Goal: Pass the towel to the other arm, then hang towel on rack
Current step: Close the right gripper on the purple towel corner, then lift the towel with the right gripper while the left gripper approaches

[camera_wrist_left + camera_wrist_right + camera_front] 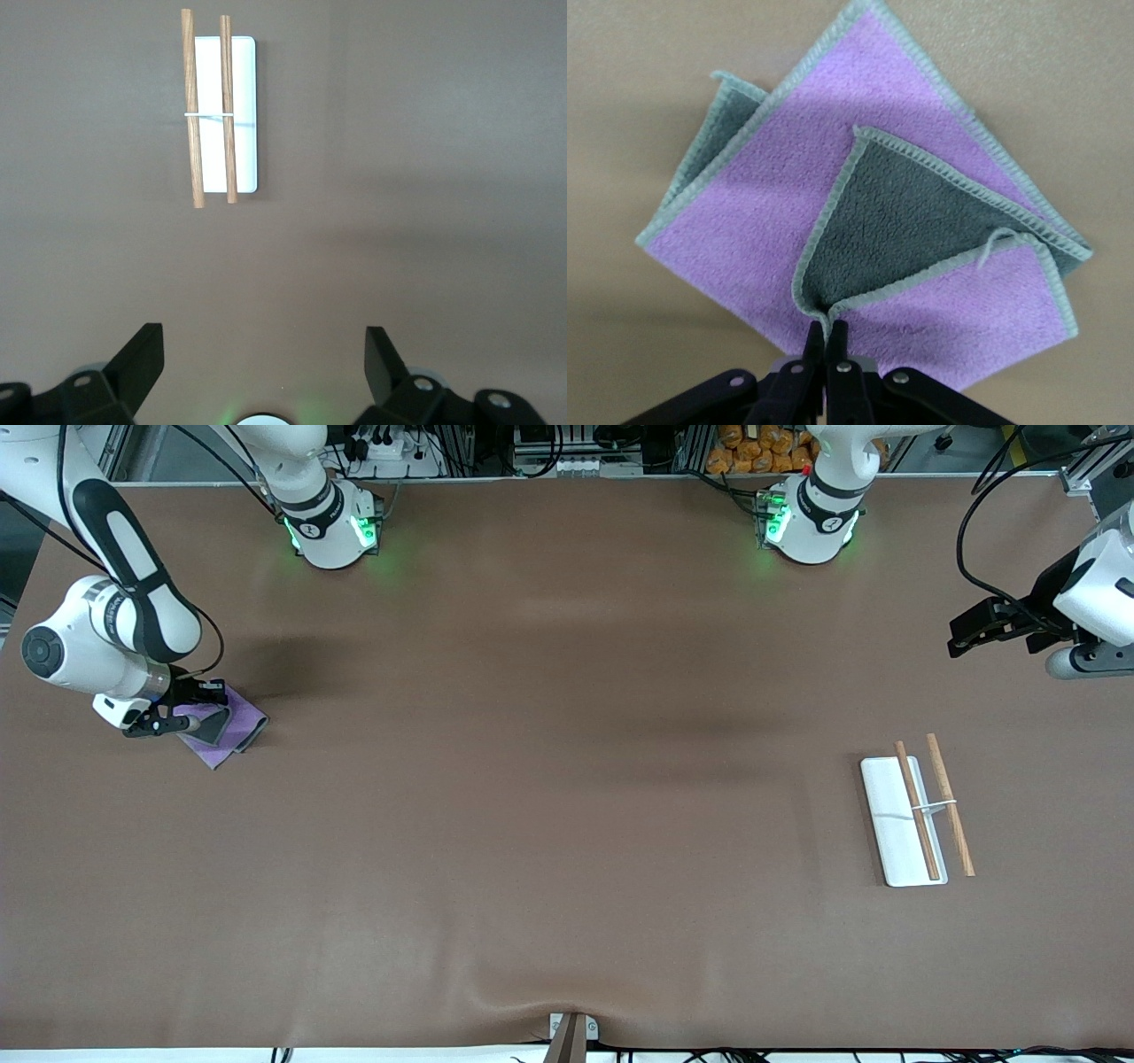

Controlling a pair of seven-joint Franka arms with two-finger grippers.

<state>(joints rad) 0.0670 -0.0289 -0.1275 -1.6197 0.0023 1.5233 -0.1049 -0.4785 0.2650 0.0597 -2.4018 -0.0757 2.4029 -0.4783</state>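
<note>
The purple towel [232,731] lies on the table at the right arm's end, with a corner folded over to show its dark grey reverse. My right gripper [197,721] is down on it and shut on the folded corner's grey edge. The right wrist view shows the towel [762,221] folded over and the right gripper [827,332] pinching the edging. The rack [912,815], a white base with two wooden rods, lies toward the left arm's end. My left gripper [961,636] is open and empty, up over the table; its wrist view shows the rack [220,111].
The brown table cover [549,797] stretches bare between the towel and the rack. The arm bases [332,527] stand along the table's far edge. A small clamp [571,1032] sits at the near edge.
</note>
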